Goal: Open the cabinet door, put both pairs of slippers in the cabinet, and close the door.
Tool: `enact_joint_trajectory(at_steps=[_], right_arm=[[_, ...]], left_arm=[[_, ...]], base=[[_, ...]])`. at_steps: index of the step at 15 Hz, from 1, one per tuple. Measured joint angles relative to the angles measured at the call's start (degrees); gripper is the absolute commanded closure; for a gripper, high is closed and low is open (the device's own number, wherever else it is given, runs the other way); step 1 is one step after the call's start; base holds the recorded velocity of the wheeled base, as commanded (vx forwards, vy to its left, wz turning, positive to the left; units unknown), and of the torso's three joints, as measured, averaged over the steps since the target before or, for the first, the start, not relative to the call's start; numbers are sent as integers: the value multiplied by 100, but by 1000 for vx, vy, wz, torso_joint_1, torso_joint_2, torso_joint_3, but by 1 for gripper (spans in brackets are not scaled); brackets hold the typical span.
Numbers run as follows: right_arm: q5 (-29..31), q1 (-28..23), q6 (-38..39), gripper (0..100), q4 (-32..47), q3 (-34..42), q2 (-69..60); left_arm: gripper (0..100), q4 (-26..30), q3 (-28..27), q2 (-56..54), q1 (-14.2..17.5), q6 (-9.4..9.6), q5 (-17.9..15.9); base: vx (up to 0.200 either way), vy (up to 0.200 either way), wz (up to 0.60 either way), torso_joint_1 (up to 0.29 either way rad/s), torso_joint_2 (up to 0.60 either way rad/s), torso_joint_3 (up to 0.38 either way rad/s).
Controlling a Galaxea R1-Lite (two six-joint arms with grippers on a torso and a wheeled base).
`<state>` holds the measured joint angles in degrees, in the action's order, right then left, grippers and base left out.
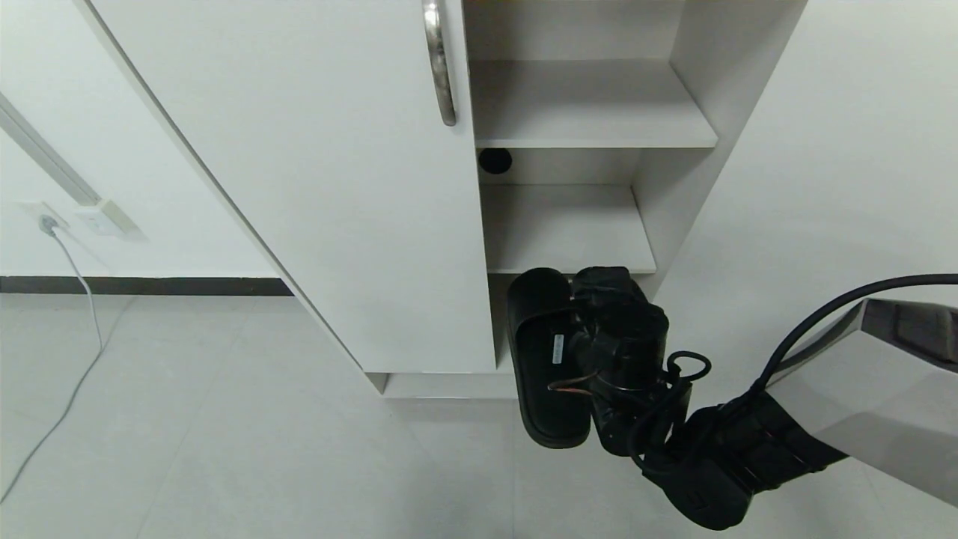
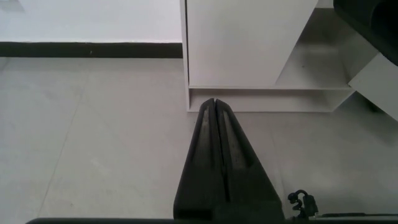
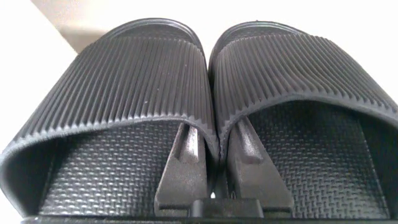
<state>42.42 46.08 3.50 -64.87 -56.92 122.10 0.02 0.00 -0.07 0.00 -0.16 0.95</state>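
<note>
Slippers [image 1: 550,359], a black pair, hang at lower centre of the head view, their inner edges pinched by the right pincer [image 3: 214,146], before the bottom compartment of the open cabinet [image 1: 677,97]. Left pincer [image 2: 215,106] is pressed together. Next, likely: ease them inside, then release.

txt: none legible | slipper [image 1: 539,378] label [image 1: 557,349]: too small
</note>
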Motion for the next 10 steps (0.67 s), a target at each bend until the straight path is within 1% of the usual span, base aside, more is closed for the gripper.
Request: enact_joint_trajectory(at_steps=[1, 2, 3, 8, 10], right_arm=[[2, -6, -151, 100, -173, 52, 0], [2, -24, -388, 100, -585, 102, 20], [5, -39, -486, 100, -742, 135, 55], [5, -135, -516, 100, -805, 149, 205], [2, -138, -519, 100, -811, 146, 218]], left_arm=[[100, -2, 0, 0, 0, 0, 0], [100, -2, 0, 0, 0, 0, 0], [100, -2, 0, 0, 0, 0, 0], [100, 0, 0, 0, 0, 0, 0], [100, 5, 0, 0, 0, 0, -6]], base=[[0, 0, 0, 0, 0, 0], [0, 0, 0, 0, 0, 0], [0, 0, 0, 0, 0, 0], [0, 0, 0, 0, 0, 0], [200, 0, 0, 0, 0, -2]])
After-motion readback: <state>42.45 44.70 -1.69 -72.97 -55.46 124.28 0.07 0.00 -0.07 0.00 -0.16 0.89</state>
